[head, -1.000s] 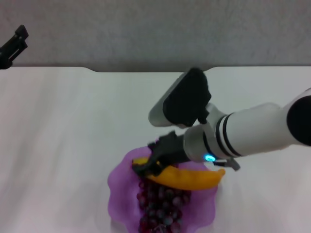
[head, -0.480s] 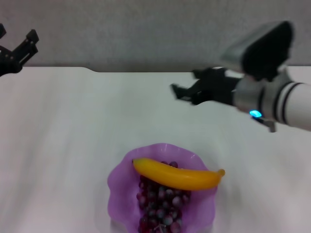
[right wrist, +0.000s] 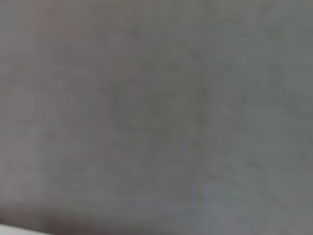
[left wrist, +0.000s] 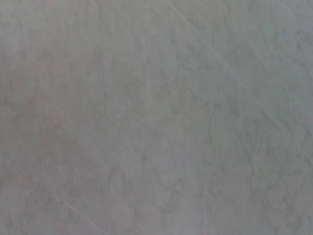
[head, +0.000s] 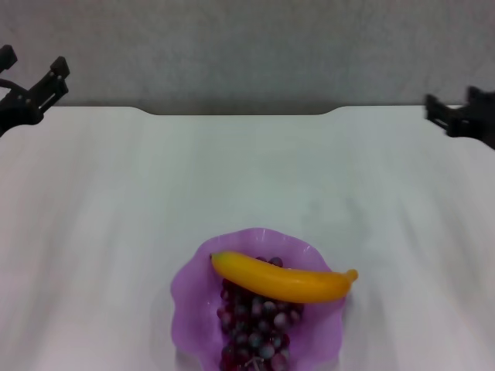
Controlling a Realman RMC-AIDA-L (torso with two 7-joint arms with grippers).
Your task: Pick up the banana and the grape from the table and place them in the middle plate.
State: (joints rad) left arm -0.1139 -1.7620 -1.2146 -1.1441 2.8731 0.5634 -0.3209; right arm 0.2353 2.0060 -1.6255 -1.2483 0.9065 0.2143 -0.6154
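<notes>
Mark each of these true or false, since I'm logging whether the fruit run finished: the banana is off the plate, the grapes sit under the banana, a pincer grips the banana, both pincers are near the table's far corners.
1. The banana lies on the table, off the plate. False: it rests across the plate.
2. The grapes sit under the banana. True.
3. The right pincer grips the banana. False: it is far off and holds nothing.
4. The left pincer and the right one are near the far corners. True.

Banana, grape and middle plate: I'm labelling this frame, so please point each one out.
banana point(head: 282, 281), head view, middle of its yellow body.
grape point(head: 255, 325), head view, centre of the bunch below the banana.
middle plate point(head: 188, 297), head view, bare lilac wall on its left side.
</notes>
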